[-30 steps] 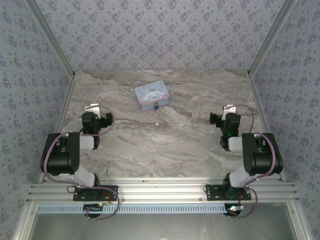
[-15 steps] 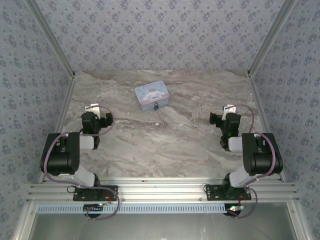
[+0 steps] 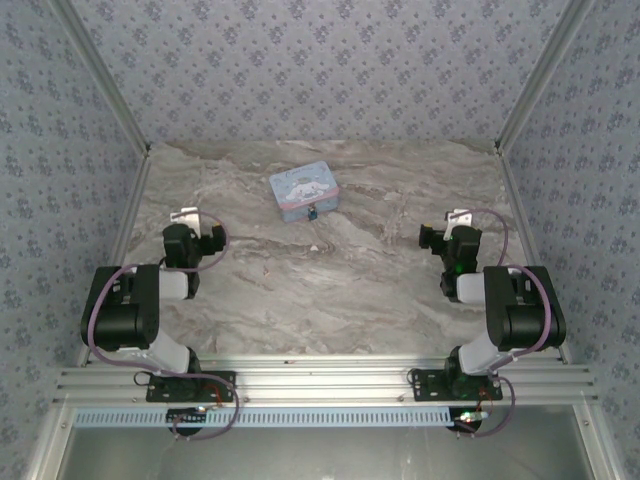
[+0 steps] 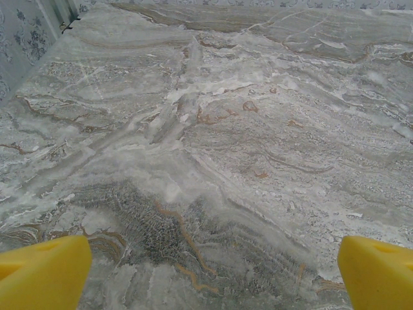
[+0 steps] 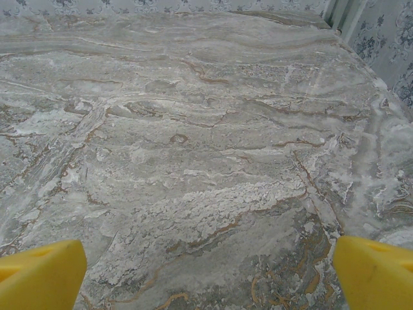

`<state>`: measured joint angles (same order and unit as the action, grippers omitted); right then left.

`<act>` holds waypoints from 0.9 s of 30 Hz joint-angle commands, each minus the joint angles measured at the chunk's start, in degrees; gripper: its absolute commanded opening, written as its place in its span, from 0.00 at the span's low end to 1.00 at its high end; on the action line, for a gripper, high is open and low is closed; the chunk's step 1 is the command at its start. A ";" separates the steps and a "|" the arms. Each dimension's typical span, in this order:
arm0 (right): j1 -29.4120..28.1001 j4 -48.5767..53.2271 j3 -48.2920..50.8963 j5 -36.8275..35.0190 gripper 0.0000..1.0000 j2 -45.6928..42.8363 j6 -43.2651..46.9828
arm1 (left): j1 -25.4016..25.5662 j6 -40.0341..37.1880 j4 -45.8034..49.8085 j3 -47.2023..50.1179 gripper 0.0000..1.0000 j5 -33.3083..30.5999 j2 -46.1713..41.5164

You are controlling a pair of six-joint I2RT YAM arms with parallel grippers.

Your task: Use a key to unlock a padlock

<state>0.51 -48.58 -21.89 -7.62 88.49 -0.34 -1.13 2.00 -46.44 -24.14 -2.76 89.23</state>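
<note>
A tiny dark padlock (image 3: 313,212) hangs at the near edge of a light blue cartoon-printed tin (image 3: 304,190) at the back middle of the marble table (image 3: 330,290). A small pale speck (image 3: 318,247) lies just in front of the tin; it is too small to tell whether it is the key. My left gripper (image 3: 190,228) rests low at the left, well apart from the tin. In the left wrist view, the left gripper (image 4: 211,278) stands open over bare marble. My right gripper (image 3: 447,232) rests at the right. Seen from its wrist, the right gripper (image 5: 206,274) is also open, with nothing between the yellow fingertips (image 5: 42,271).
Patterned walls with aluminium posts (image 3: 115,100) enclose the table on three sides. An aluminium rail (image 3: 320,380) runs along the near edge by the arm bases. Broad bare marble lies between the two arms and the tin.
</note>
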 commanded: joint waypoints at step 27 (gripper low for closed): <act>-11.09 66.49 -56.79 8.16 0.93 16.99 -18.47 | 1.77 32.35 39.45 -27.46 0.83 23.77 0.83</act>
<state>-6.22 5.45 -73.58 -1.80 100.55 -13.58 -1.13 25.23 -11.00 -47.75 13.08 85.91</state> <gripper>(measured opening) 0.928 0.837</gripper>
